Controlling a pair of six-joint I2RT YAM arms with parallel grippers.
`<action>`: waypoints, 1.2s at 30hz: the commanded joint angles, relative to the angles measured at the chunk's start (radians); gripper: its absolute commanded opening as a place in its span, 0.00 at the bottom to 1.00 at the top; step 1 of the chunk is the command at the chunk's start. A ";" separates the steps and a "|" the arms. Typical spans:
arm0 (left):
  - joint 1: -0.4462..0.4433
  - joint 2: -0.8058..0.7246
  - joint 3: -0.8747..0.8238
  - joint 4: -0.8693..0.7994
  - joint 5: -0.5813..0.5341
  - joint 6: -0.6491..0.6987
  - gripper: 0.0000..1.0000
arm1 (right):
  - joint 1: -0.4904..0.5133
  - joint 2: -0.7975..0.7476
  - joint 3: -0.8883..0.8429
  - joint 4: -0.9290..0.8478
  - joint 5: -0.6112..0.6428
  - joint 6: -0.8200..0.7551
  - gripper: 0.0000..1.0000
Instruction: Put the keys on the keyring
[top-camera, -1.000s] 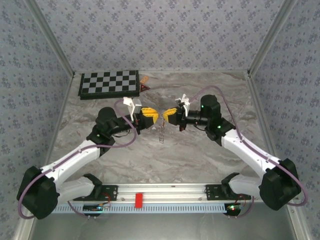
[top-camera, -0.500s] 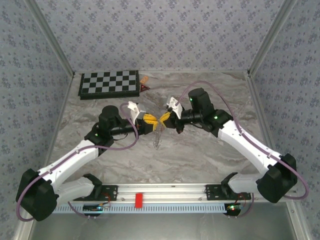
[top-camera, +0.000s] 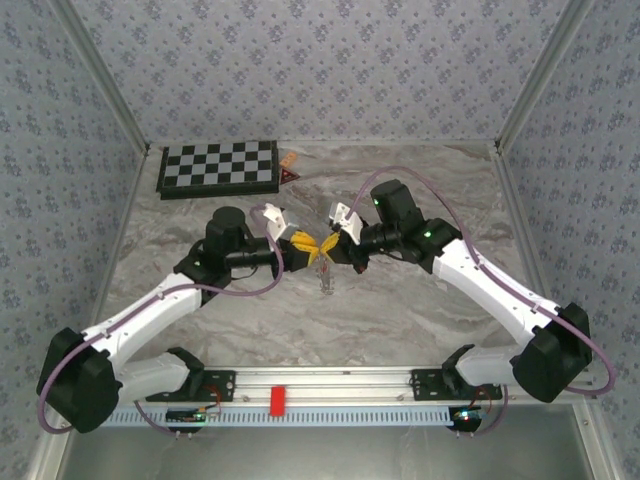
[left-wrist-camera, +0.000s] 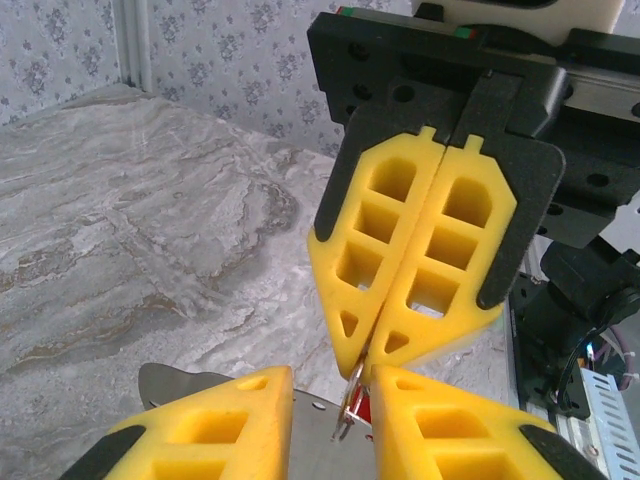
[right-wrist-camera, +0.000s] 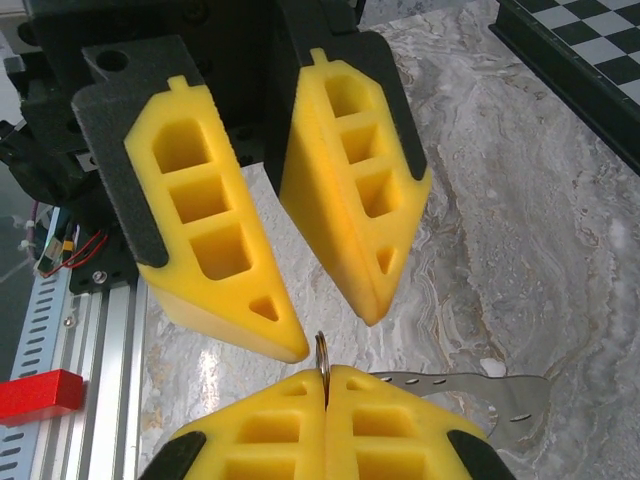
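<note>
Bright, even light; soft shadows, sharp focus

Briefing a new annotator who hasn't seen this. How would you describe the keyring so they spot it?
At the middle of the marbled table, the left gripper and right gripper meet tip to tip. The keyring is pinched in the right one, chain dangling. It alone is thin silvery metal, beside chunky yellow fingers.

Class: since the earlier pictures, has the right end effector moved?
Yes. The right end effector has shifted down and slightly nearer the bases.
</note>
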 joint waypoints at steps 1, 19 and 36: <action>0.004 0.010 0.040 -0.005 0.043 0.020 0.26 | 0.011 0.004 0.031 -0.003 -0.017 -0.017 0.00; 0.004 0.038 0.060 -0.056 0.104 0.048 0.28 | -0.006 -0.045 -0.011 0.063 -0.085 0.017 0.00; 0.006 0.021 0.044 -0.026 0.070 0.037 0.28 | -0.019 -0.048 -0.033 0.097 -0.096 0.037 0.00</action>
